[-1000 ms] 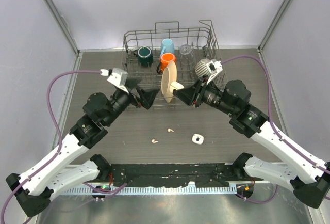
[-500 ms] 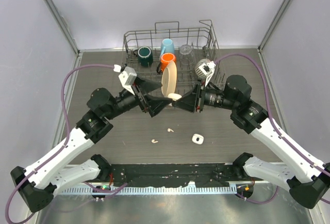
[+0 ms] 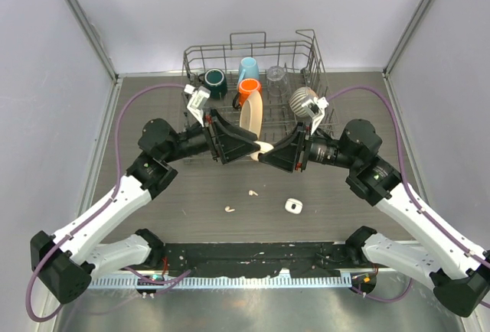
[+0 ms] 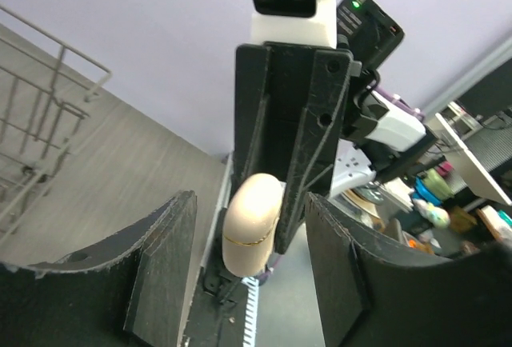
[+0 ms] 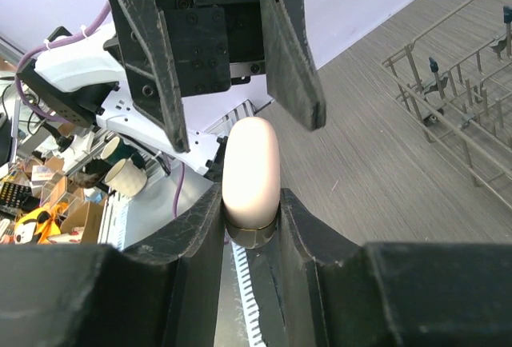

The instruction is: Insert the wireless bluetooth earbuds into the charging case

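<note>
The charging case [image 3: 262,148], a cream rounded shell with its lid down, hangs above the table's middle with my right gripper [image 3: 269,153] shut on its lower half [image 5: 250,171]. My left gripper [image 3: 256,148] faces it from the left, and its open jaws straddle the case's lid end [image 4: 253,223] with a gap on each side. In the right wrist view the left gripper's fingers [image 5: 292,59] stand either side of the case's tip. Two white earbuds lie on the table below, one [image 3: 252,193] near the middle and one [image 3: 230,209] closer to the front.
A wire dish rack [image 3: 306,49] stands at the back with several mugs and an upright cream plate [image 3: 250,118], just behind both grippers. A small white rounded-square case [image 3: 294,206] lies right of the earbuds. A black strip [image 3: 260,254] runs along the near edge.
My left arm has swung right and brought its jaws around the case's free end, and they have narrowed. My right arm has shifted the held case slightly toward the front.
</note>
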Action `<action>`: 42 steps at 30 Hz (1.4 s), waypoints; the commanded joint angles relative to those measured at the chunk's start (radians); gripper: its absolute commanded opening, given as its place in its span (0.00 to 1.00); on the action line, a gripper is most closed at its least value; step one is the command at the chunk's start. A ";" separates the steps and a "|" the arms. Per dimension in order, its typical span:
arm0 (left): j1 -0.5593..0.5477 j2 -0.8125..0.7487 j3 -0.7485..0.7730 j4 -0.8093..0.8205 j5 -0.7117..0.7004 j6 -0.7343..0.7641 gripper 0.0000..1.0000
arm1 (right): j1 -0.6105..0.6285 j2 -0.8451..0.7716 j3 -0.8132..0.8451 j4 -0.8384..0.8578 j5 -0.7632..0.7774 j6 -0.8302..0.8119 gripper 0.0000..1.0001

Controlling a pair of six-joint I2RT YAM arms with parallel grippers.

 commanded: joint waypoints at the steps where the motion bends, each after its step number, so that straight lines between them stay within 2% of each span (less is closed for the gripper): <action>1: 0.003 0.010 0.010 0.073 0.119 -0.067 0.59 | -0.003 -0.013 -0.001 0.066 0.001 -0.016 0.01; 5: 0.003 0.009 0.003 0.059 0.147 -0.055 0.55 | -0.003 -0.009 0.002 0.068 0.002 -0.016 0.01; 6: 0.003 0.009 0.003 0.046 0.150 -0.051 0.51 | -0.003 -0.007 0.004 0.068 0.004 -0.016 0.01; 12: 0.003 0.001 -0.004 0.029 0.151 -0.032 0.39 | -0.004 -0.004 0.005 0.069 0.005 -0.013 0.01; 17: 0.003 0.012 -0.003 0.035 0.145 -0.035 0.34 | -0.004 -0.007 -0.001 0.074 0.005 -0.006 0.01; 22: 0.003 0.021 0.002 0.033 0.160 -0.035 0.32 | -0.004 -0.010 -0.004 0.078 0.011 -0.004 0.01; 24: 0.003 0.024 0.005 0.033 0.167 -0.038 0.33 | -0.004 -0.004 -0.003 0.078 0.011 -0.004 0.01; 26: 0.003 0.023 0.003 0.036 0.173 -0.041 0.40 | -0.004 -0.006 -0.003 0.080 0.011 -0.004 0.01; 27: 0.003 0.023 0.005 0.036 0.174 -0.041 0.41 | -0.004 -0.004 -0.003 0.081 0.013 -0.004 0.01; 31: 0.003 0.024 0.003 0.035 0.180 -0.044 0.37 | -0.004 -0.003 -0.001 0.086 0.016 -0.003 0.01; 32: 0.003 0.026 0.007 0.035 0.183 -0.044 0.30 | -0.004 -0.003 -0.001 0.088 0.016 -0.003 0.01; 34: 0.003 0.024 0.007 0.029 0.179 -0.043 0.26 | -0.004 -0.003 -0.001 0.089 0.014 -0.001 0.01; 39: 0.003 0.032 0.014 0.016 0.170 -0.040 0.09 | -0.004 -0.007 -0.007 0.089 0.028 0.005 0.01; 42: 0.003 0.033 0.014 0.009 0.161 -0.029 0.00 | -0.004 -0.013 -0.010 0.072 0.069 0.010 0.19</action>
